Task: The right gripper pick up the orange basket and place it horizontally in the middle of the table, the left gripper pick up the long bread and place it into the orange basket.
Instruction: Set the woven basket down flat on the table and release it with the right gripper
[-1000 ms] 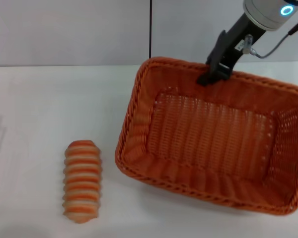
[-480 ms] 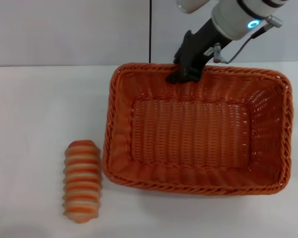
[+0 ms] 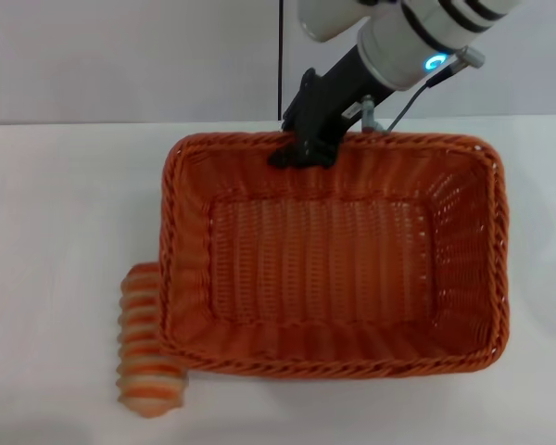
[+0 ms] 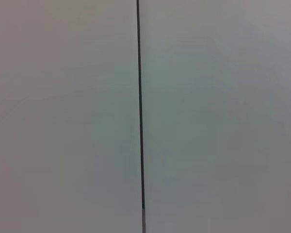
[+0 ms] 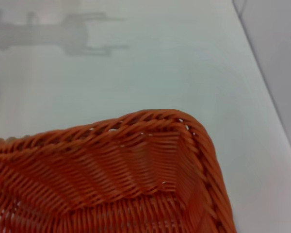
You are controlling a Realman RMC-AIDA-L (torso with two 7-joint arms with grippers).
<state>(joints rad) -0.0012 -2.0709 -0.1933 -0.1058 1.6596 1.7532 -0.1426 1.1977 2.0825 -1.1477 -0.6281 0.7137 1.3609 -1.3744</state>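
We find the orange basket (image 3: 329,255) held squarely just above the white bench (image 3: 65,204), its long sides running across the head view and its open top facing up. The right gripper (image 3: 301,148) is pinching the braided rim of the basket's far long side, near its middle, with one finger inside the rim and the other outside. The white arm with black bands and its glowing blue ring (image 3: 434,63) slants up and away from the basket toward the far right.

The long bread (image 3: 141,348) lies on the bench just beside the basket's near-left corner. The basket's left wall overlaps the bread's right side in the head view, so only its left half and near end show; we cannot tell whether the two touch or whether the rim merely overhangs it.

In the right wrist view we see one corner of the basket (image 5: 150,160) with bare bench beyond it.

The left wrist view shows only a pale wall (image 4: 63,116) with a dark vertical seam (image 4: 140,107). The left gripper appears in no view.
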